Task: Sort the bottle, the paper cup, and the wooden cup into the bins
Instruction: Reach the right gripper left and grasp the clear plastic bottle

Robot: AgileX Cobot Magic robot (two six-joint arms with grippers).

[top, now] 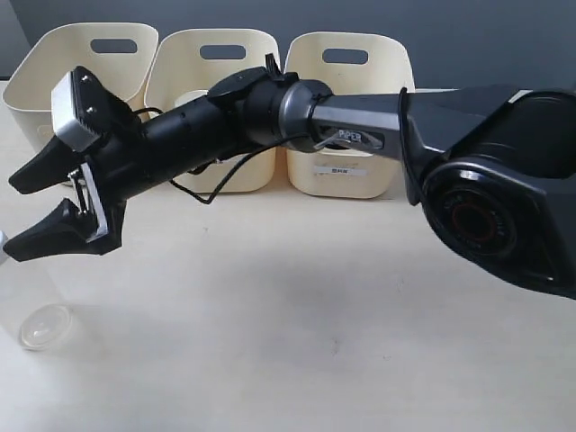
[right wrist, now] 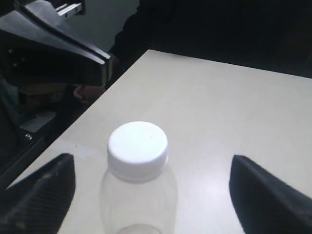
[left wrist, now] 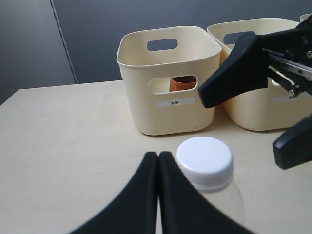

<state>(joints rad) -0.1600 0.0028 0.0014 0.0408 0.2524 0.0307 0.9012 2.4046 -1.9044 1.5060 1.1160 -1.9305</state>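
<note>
Exterior: right gripper [top: 36, 202] reaches across to the table's [top: 315, 306] left edge, jaws spread wide, holding nothing. Bottle [top: 40, 326] stands just below it, barely visible. Three bins [top: 216, 63] in a row behind.

Left wrist: left gripper [left wrist: 158, 161] fingers pressed together, empty, just beside the bottle's white cap [left wrist: 204, 158]. Wooden cup [left wrist: 183, 83] shows through the nearest bin's handle cut-out.

Right wrist: bottle [right wrist: 139, 180] upright between the spread fingers [right wrist: 41, 195], untouched.
</note>
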